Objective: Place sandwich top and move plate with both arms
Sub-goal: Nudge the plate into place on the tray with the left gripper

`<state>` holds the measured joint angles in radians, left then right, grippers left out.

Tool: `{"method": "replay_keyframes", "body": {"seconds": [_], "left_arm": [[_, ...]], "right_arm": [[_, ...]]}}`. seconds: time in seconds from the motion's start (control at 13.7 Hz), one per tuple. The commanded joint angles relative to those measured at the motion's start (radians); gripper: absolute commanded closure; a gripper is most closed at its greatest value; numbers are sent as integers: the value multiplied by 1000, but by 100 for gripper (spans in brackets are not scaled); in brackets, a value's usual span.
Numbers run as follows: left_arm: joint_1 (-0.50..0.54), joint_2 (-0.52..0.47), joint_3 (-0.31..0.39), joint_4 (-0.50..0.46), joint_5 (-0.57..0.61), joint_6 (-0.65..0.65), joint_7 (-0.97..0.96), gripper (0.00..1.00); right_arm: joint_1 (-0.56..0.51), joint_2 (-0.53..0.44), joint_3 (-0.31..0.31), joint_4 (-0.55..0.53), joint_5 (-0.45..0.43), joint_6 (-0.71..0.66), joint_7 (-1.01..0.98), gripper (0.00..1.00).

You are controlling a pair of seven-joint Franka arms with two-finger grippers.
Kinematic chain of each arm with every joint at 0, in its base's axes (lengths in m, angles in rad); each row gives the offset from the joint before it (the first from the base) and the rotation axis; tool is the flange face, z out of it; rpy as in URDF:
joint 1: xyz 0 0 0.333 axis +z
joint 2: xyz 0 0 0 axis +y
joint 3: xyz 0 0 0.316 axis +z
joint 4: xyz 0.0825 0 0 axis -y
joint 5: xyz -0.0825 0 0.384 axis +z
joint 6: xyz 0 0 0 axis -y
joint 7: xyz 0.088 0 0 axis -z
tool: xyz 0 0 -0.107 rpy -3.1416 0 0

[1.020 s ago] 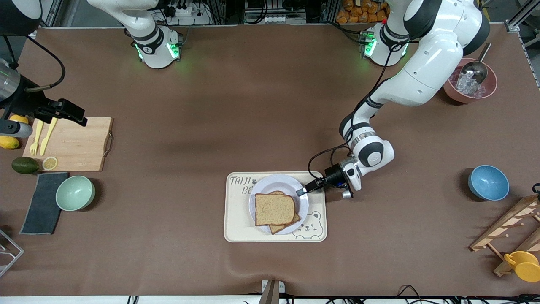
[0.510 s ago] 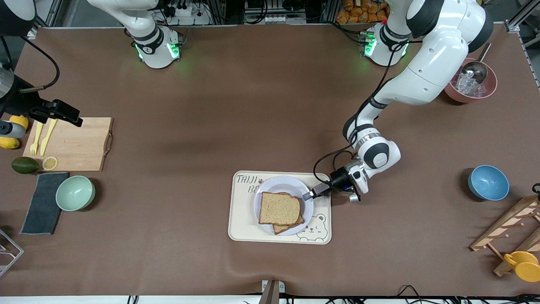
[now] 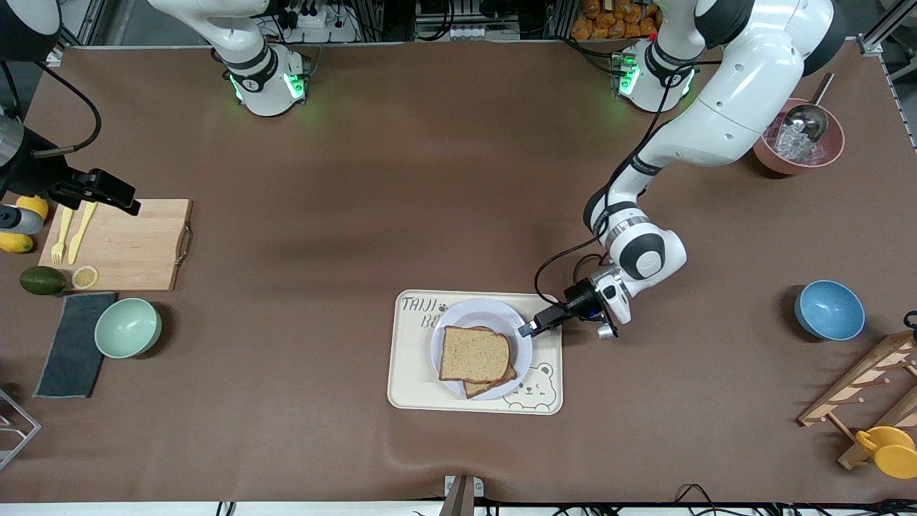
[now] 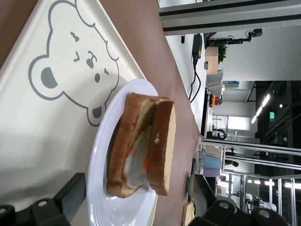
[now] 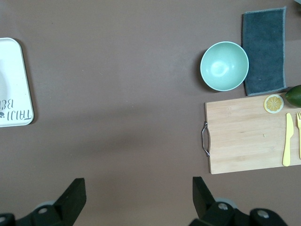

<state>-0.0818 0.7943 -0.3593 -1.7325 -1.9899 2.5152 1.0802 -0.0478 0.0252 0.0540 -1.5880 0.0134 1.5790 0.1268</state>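
The sandwich top (image 3: 474,353), a brown bread slice, lies on a lower slice with egg, on the pale plate (image 3: 466,308). The plate rests on a cream bear-print tray (image 3: 408,387). My left gripper (image 3: 530,328) hangs open, low over the tray, at the plate's rim toward the left arm's end. In the left wrist view the sandwich top (image 4: 162,146) and the plate (image 4: 101,155) lie just ahead of the left gripper (image 4: 138,190), whose fingers touch neither. My right gripper (image 3: 122,197) waits open above the cutting board (image 3: 122,244), holding nothing; the right wrist view shows the right gripper (image 5: 138,190) over bare table.
Toward the right arm's end lie a green bowl (image 3: 128,327), a dark cloth (image 3: 71,344), an avocado (image 3: 41,280) and yellow cutlery (image 3: 71,229). Toward the left arm's end stand a blue bowl (image 3: 829,309), a pink bowl of ice (image 3: 797,145) and a wooden rack (image 3: 860,401).
The tray with plate and sandwich slid a little toward the left arm's end along with the left gripper. The left gripper then opened and drew slightly back from the rim.
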Motion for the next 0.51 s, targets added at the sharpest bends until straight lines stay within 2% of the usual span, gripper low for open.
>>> {"method": "replay_keyframes", "body": {"seconds": [0.0,0.44], "left_arm": [[2,-96,-3,-87,-26,30,-23,0],[0,-173,-1,-151,-26,83,-40,0]], "right_arm": [[-15,1,10,7,2,3,1,0],[-15,1,10,7,2,3,1,0]]}}
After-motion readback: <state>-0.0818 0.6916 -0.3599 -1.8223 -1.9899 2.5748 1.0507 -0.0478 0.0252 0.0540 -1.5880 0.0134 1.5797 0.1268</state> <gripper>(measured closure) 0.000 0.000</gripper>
